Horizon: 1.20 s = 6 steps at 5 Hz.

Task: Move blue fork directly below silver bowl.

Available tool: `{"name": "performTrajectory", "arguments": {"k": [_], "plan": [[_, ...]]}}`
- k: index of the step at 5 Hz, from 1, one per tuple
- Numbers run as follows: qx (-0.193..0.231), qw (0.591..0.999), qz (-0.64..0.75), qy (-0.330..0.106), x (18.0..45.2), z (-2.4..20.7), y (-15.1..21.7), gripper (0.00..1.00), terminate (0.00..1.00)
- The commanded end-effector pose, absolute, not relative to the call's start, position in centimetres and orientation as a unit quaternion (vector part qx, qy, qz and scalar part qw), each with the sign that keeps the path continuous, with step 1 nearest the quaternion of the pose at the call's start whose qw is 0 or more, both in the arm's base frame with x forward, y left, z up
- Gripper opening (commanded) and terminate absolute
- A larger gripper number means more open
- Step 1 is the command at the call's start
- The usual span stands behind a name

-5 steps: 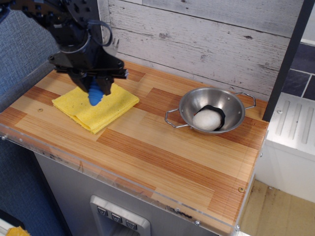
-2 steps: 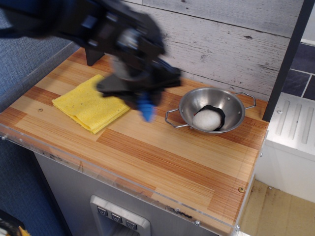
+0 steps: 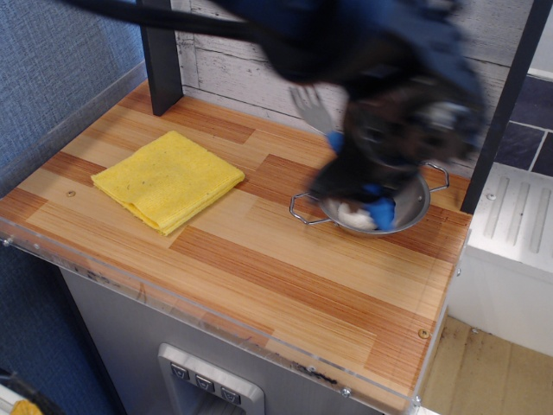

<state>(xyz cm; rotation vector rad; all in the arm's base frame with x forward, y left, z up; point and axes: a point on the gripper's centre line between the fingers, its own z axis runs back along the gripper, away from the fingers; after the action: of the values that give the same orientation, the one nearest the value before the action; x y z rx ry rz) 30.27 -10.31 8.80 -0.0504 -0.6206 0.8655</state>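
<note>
One gripper (image 3: 373, 186), mine, badly motion-blurred, hanging over the silver bowl (image 3: 415, 201). Can't make out jaw gap through the blur, but I'm clenched on the blue fork (image 3: 333, 138): blue handle shows at approx two spots, one bit upper left of my fingers, another blue bit low by the bowl's front edge. Metal tines stick up and to the left, in front of the wood wall (image 3: 346, 43). Fork is off the table, in the air above the bowl's middle.

Counts: 1 fork, 1 bowl w/ 2 wire loop handles, 1 white round thing (image 3: 350, 216) inside the bowl, mostly hidden by me. 1 yellow cloth (image 3: 166, 180), folded, flat on the wooden table (image 3: 259, 259), far left, well apart from bowl. Table strip in front of the bowl is bare wood.
</note>
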Motion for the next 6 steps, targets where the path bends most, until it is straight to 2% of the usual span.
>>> {"name": "performTrajectory", "arguments": {"k": [1, 3, 4, 6], "plan": [[-0.056, 0.799, 0.527, -0.283, 31.1, 9.6, -13.8, 0.00, 0.00], [-0.053, 0.739, 0.609, -0.285, 29.0, 9.5, -12.4, 0.00, 0.00], [-0.049, 0.723, 0.628, -0.285, 28.0, 9.1, -11.8, 0.00, 0.00], [-0.045, 0.739, 0.623, -0.253, 27.9, 5.1, -11.1, 0.00, 0.00]]}}
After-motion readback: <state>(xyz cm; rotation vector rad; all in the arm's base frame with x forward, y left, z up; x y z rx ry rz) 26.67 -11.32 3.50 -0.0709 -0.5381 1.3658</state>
